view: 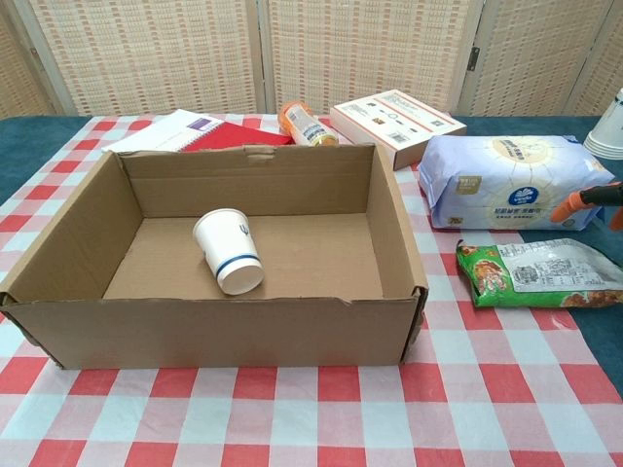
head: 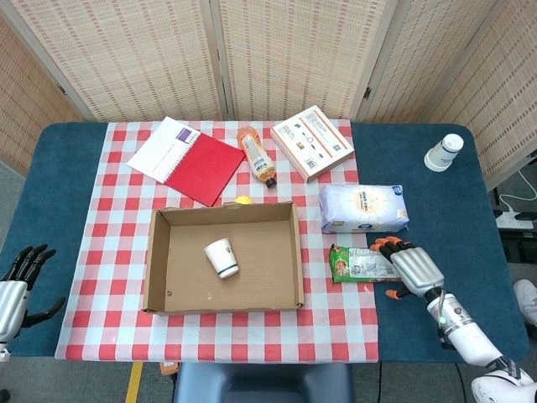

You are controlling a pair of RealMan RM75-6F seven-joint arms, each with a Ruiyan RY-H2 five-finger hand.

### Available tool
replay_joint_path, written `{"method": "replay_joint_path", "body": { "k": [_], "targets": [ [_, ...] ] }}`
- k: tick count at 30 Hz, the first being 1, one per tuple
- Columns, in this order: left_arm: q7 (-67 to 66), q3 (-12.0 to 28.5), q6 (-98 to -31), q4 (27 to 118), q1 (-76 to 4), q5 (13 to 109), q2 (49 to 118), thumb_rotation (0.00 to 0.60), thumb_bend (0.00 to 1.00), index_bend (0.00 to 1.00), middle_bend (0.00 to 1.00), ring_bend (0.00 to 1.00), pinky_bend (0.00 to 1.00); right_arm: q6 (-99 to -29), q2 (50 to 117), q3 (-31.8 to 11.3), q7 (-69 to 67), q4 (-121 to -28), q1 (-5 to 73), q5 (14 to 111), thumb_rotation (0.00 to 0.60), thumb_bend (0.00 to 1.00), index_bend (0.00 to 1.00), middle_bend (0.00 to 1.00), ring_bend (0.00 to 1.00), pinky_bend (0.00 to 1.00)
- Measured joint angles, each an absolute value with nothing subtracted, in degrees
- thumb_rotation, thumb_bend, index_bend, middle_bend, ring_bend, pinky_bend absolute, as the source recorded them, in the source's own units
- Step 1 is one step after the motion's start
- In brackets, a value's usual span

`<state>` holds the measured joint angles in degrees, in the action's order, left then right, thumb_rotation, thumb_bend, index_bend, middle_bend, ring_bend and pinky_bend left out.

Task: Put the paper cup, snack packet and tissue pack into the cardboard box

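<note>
The open cardboard box sits in the middle of the checked cloth. A white paper cup with a blue ring lies on its side inside. Right of the box lies the green snack packet, and behind it the pale blue tissue pack. My right hand hovers at the packet's right end, fingers spread, holding nothing. My left hand hovers open over the table's near left corner.
Behind the box lie a red notebook, an orange bottle, a small yellow ball and a flat white and orange carton. A second white cup stands upside down on the blue table at the far right.
</note>
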<state>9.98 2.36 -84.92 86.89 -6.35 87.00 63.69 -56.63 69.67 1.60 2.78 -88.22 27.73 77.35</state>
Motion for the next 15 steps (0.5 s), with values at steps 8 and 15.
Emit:
{"method": "replay_joint_path", "body": {
  "k": [8,15],
  "targets": [
    [10.00,2.30,-84.54,87.08,-6.30,86.78,63.48,0.600,0.24,0.15,0.05,0.00,0.28,-53.61,73.25,0.28,1.02,-84.27,29.02,77.02,0.600,0.00,0.24,0.15,0.11,0.27],
    [10.35,2.46,-84.35,86.96,-6.39,86.43,63.42,0.600,0.24,0.15,0.05,0.00,0.28,-51.79,75.58,-0.52,0.98,-81.86,29.99,76.47,0.600,0.00,0.25,0.15,0.11,0.27]
  ]
}}
